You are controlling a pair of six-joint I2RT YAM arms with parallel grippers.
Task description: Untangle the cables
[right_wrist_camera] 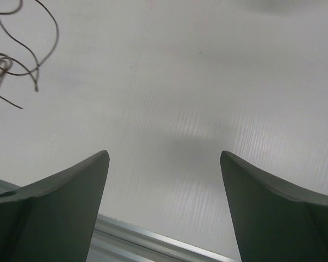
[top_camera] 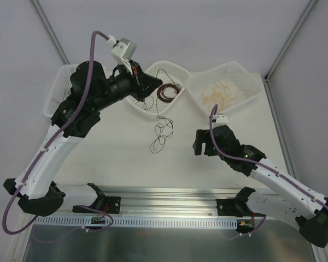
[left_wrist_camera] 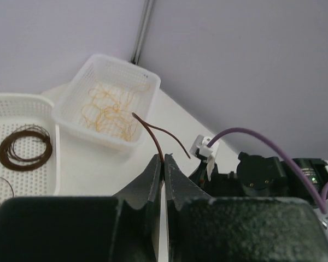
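Cables [top_camera: 168,91] of dark brown coil in the middle basket [top_camera: 177,70]; tan-orange ones [top_camera: 221,93] fill the neighbouring basket [top_camera: 229,65]. Left end effector [left_wrist_camera: 163,159], above the middle basket, is clamped tight on one brown strand [left_wrist_camera: 155,139], likely to draw it free. Right end effector [right_wrist_camera: 164,158] gapes empty near the held strand's tangled lower end, hanging before that basket. The held strand's lower run is visible.

Three white mesh baskets [top_camera: 232,65] line the table's [top_camera: 109,158] far edge
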